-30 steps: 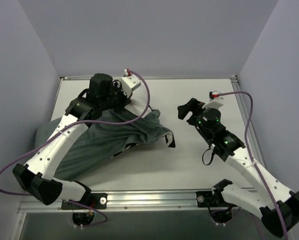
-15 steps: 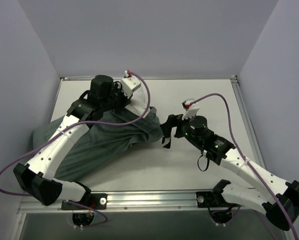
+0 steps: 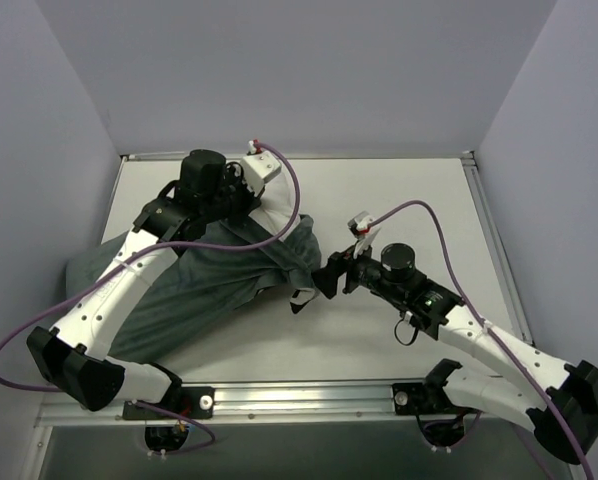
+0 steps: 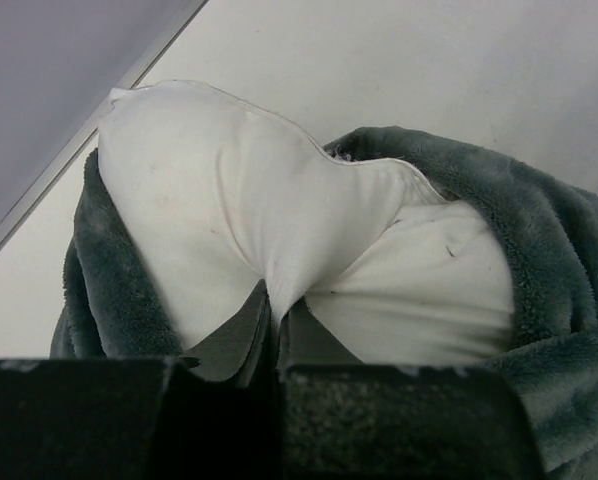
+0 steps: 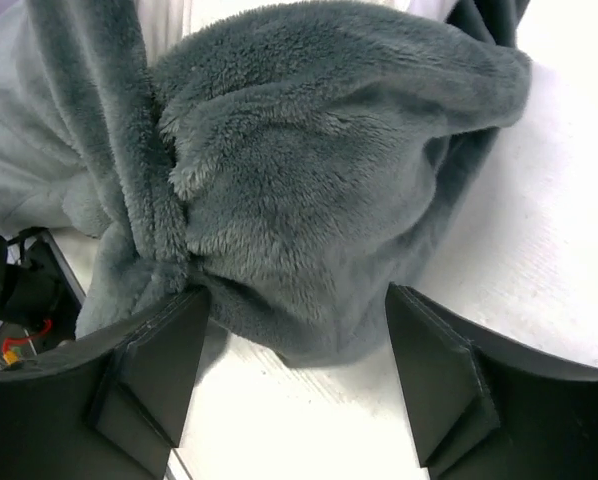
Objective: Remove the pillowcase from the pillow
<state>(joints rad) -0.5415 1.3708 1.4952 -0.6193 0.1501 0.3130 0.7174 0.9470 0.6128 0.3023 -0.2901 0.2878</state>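
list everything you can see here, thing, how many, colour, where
pillowcase: one, dark grey fuzzy cloth, left half of the table, bunched around the pillow
pillow: one, white, poking out of the pillowcase's opening
table: one, off-white, middle of the top view
rail: one, silver metal, along the table's near edge
walls: three, pale lilac, left, far and right of the table
cables: two, purple, one looping off each arm
arms: two, white with black joints, bases at the near edge
left gripper: one, black, shut on the pillow
right gripper: one, black, open, jaws either side of the pillowcase's bunched right end
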